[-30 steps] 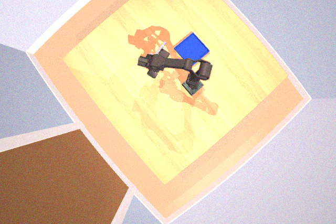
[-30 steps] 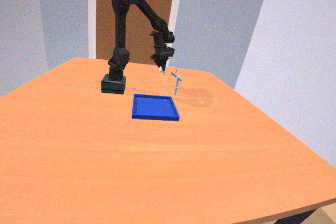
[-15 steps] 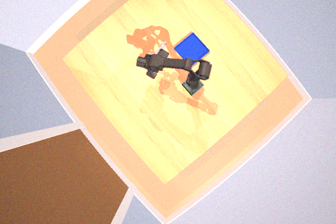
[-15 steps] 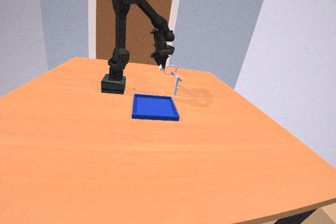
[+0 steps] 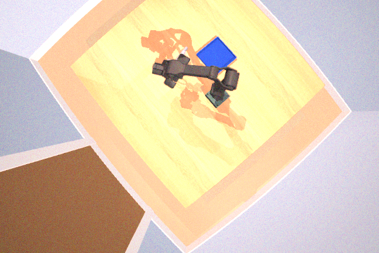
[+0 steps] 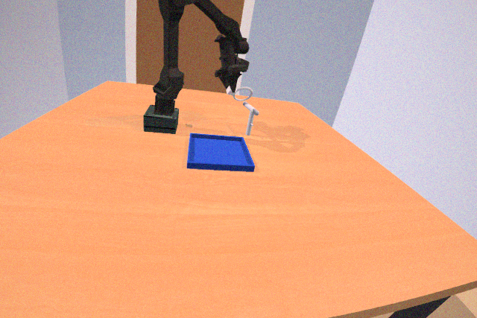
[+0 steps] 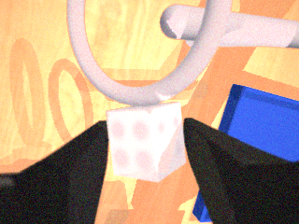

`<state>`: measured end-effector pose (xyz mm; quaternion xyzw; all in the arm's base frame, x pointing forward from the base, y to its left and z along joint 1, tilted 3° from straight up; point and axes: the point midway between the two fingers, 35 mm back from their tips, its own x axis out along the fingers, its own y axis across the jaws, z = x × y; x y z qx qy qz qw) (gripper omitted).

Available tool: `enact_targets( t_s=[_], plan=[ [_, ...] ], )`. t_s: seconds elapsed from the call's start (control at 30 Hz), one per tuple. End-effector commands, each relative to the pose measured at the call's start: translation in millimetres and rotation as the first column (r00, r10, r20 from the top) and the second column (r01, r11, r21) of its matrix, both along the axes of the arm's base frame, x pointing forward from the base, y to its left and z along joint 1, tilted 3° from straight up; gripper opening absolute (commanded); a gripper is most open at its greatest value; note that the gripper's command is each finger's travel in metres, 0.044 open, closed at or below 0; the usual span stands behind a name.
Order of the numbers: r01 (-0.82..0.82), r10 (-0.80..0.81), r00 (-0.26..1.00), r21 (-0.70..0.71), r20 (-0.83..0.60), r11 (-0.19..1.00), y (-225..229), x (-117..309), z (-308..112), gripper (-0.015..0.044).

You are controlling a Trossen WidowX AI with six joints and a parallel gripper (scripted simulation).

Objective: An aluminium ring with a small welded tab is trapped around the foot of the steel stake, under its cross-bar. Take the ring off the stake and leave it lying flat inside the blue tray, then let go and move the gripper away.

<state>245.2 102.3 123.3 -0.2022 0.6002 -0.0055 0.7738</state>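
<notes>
Above the desk (image 5: 214, 140) (image 6: 215, 237), well in from its edges, the gripper (image 6: 232, 91) (image 7: 146, 127) has the ring (image 6: 243, 94) (image 7: 135, 95) pinched by its tab (image 7: 145, 140), looks like it's off the stake (image 6: 250, 120) (image 7: 243, 29), so just the tray (image 5: 217, 54) (image 6: 220, 152) (image 7: 266, 126) drop-off and backing away left.

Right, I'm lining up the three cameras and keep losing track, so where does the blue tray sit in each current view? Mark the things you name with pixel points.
Top: blue tray (image 5: 216, 54) (image 6: 219, 151) (image 7: 271, 123) just right of centre, above the middle.
Exterior: around the centre, in front of the stake.
Wrist: right side, partly behind a gripper finger and cut off by the edge.
Shared landmark: the steel stake (image 5: 185, 50) (image 6: 250, 122) (image 7: 262, 30).
</notes>
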Motion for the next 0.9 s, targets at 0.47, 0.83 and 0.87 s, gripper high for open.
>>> enact_targets(
  t_s=[0.47, 0.83, 0.87],
  plan=[
    [0.004, -0.004, 1.0, 0.004, 0.02, 1.0, 0, -1, 34, 0.0],
    [0.004, -0.004, 1.0, 0.004, 0.021, 1.0, 3, 8, 39, 0.0],
    [0.004, -0.004, 1.0, 0.005, 0.021, 1.0, 3, 10, 39, 0.0]
  ],
)
